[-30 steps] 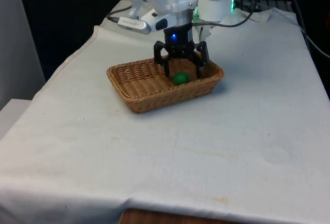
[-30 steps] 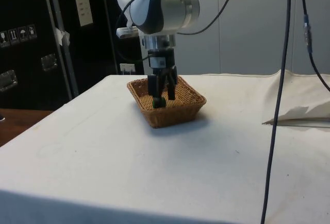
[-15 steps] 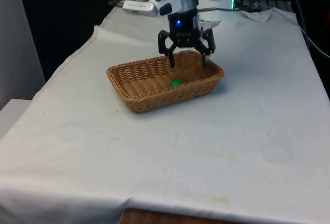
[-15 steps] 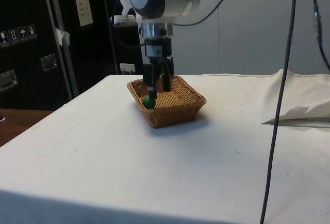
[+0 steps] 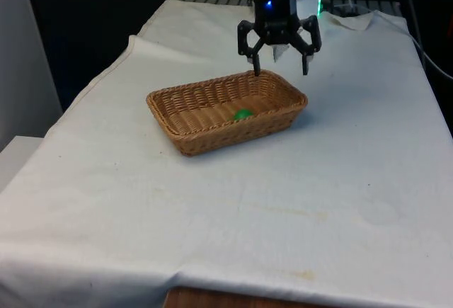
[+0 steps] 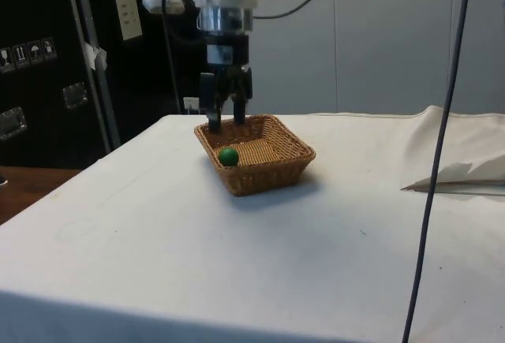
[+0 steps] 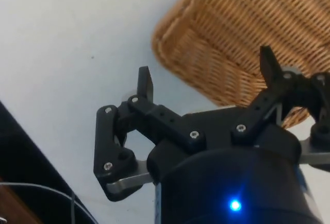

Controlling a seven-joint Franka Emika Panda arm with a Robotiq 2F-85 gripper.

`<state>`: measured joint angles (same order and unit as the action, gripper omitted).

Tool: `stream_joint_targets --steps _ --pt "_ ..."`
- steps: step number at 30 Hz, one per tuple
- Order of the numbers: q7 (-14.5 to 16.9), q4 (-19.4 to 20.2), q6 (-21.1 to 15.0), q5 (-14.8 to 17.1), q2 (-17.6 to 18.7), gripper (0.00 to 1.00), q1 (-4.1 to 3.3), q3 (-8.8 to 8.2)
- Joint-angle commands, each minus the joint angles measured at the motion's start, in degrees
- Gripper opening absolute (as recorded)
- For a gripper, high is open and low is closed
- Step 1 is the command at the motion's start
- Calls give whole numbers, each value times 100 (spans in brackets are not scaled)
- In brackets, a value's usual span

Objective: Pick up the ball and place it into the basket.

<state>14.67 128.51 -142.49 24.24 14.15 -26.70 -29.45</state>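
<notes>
Fingers [image 5: 257,56] wide apart, empty

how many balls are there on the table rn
1. The green ball lies inside the wicker basket, apart from the open gripper raised above the basket's far end.

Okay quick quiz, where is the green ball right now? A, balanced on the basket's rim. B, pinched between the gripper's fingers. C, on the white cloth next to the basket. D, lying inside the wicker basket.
D: the green ball lies on the floor of the wicker basket, while the gripper hangs open and empty above the basket's far end.
</notes>
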Motion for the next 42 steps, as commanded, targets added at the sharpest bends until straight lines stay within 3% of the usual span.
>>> stream_joint_targets --steps 1,4,5,6,7,13,14,15,23,24,25,29,31,32,33,42 --pt "-178 -17 17 -126 -23 100 -69 -6" --pt "-361 -74 40 -229 -86 100 -69 97" --pt "-298 -57 0 -172 -115 100 -6 166" --pt "-464 -120 52 -286 -109 100 -57 166" --pt "-521 -143 63 -315 -115 100 -63 201" --pt "-808 -332 149 -447 -126 100 -63 378" --pt "-705 -315 103 -355 -138 100 -11 418" --pt "-848 -367 160 -458 -126 100 -63 413" --pt "-1266 -676 241 -630 -52 100 -63 728" --pt "-1157 -613 195 -561 -103 100 -23 733" --pt "-1295 -705 241 -636 -40 100 -57 751" --pt "-1346 -791 235 -653 11 100 -57 854" --pt "-1335 -808 223 -665 17 100 -57 911" --pt "-1266 -796 195 -584 11 100 -23 928" --pt "-1324 -814 223 -670 23 100 -52 928" --pt "-1146 -825 212 -762 23 100 -34 997"
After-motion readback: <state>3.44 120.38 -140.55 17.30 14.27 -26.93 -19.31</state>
